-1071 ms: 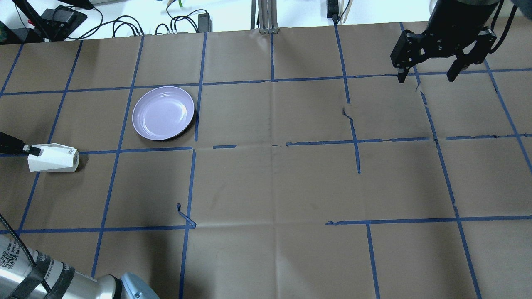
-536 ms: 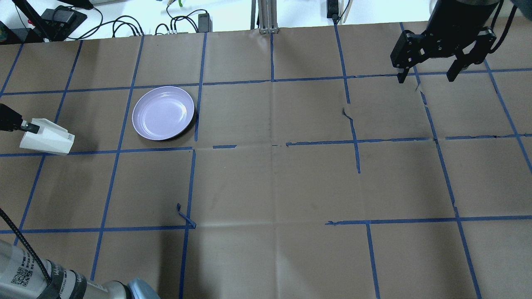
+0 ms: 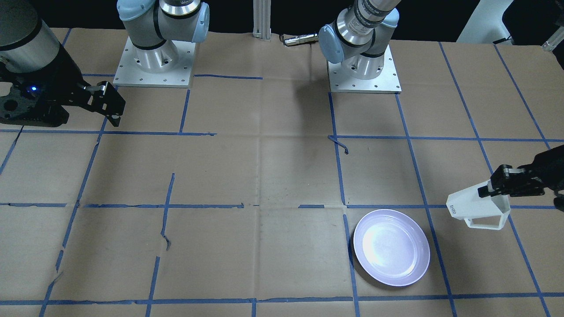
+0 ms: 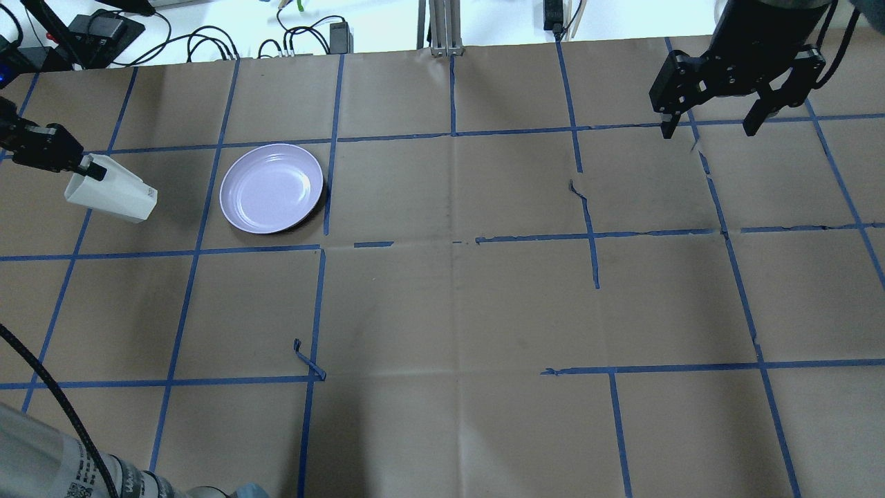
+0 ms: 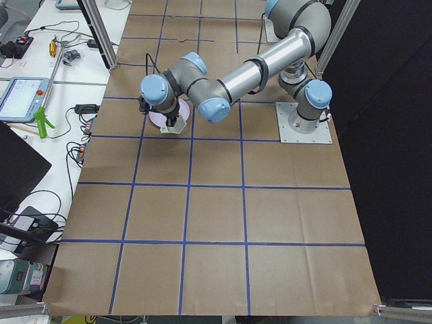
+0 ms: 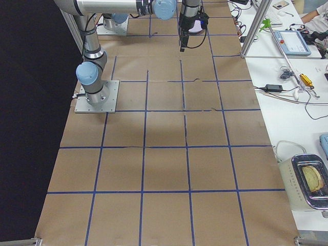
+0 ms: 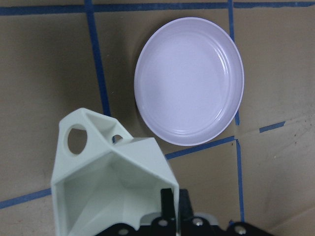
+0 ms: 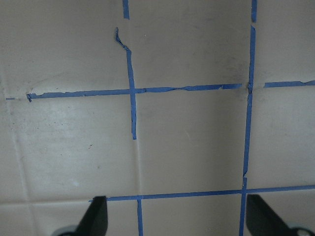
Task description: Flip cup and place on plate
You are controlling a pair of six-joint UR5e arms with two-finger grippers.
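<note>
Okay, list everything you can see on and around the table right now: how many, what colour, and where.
cup: one, white, held tilted in the left gripper, on the robot's left of the plate and apart from it
plate: one, pale lavender, flat on the table's left half, nothing on it
table: one, brown paper marked with a blue tape grid, torn in places
cables: several, black, on the white surface beyond the table's far edge
arm bases: two, silver plates, at the robot's edge of the table
left gripper: one, black, shut on the cup's wall at its open end
right gripper: one, black, open and empty, above the table's far right
</note>
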